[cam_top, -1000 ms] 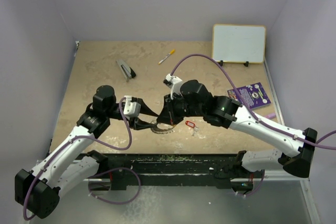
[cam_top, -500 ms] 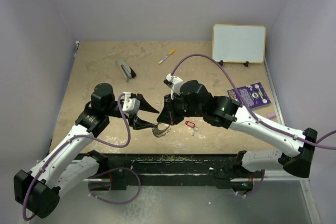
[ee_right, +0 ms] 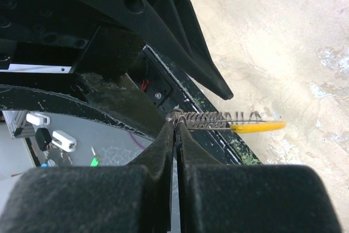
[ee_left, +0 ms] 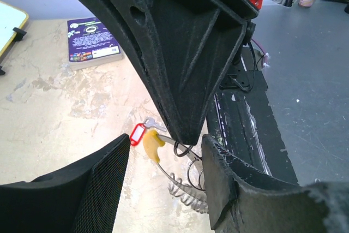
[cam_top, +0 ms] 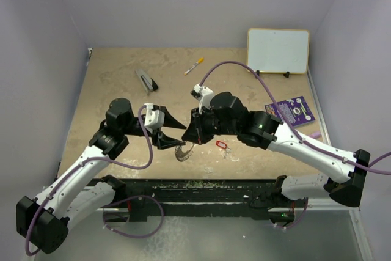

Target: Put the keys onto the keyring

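Note:
The keyring is a wire ring strung with silver pieces and one yellow arc. My right gripper is shut on its wire and holds it well above the table. In the right wrist view the right gripper pinches the ring's end, and the coils and the yellow arc stick out to the right. My left gripper is open, with its jaws either side of the ring and not touching it. The keys, with their red tag, lie on the table to the right of the ring.
A whiteboard stands at the back right. A yellow-tipped marker pen and a grey-black stapler-like tool lie at the back. A purple booklet lies at the right. A black rail runs along the front edge.
My left gripper has opened wider and moved up slightly. My right gripper has kept its hold, and the ring has shifted slightly left.

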`<action>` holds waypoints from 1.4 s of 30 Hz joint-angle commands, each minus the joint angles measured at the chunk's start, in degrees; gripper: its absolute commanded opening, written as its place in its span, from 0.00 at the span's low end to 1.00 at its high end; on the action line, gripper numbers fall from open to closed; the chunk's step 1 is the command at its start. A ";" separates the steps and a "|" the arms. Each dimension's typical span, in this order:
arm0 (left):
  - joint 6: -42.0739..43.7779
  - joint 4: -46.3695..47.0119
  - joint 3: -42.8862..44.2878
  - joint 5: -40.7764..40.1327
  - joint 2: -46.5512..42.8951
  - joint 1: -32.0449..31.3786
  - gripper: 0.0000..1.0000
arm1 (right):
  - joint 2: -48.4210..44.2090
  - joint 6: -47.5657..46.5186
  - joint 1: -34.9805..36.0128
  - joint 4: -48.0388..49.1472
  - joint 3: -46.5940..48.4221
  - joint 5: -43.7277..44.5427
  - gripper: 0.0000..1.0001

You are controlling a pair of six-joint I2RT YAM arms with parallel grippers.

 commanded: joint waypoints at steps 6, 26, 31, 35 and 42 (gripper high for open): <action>-1.14 2.87 -1.44 -2.02 -0.33 -0.82 0.59 | -0.96 0.57 0.25 1.71 2.98 0.65 0.00; 2.88 0.65 -0.70 3.20 -0.65 -0.82 0.39 | -1.75 0.69 0.26 1.47 2.19 0.74 0.00; 3.83 0.08 -0.79 4.55 -0.70 -0.82 0.31 | -2.00 0.89 0.34 1.20 2.10 0.74 0.00; 4.23 -0.10 -1.03 5.26 -0.97 -0.82 0.22 | -2.09 1.06 0.31 1.26 2.17 0.80 0.00; 4.33 0.29 -1.10 5.23 -1.27 -0.82 0.06 | -1.97 1.11 0.32 1.05 2.19 0.85 0.00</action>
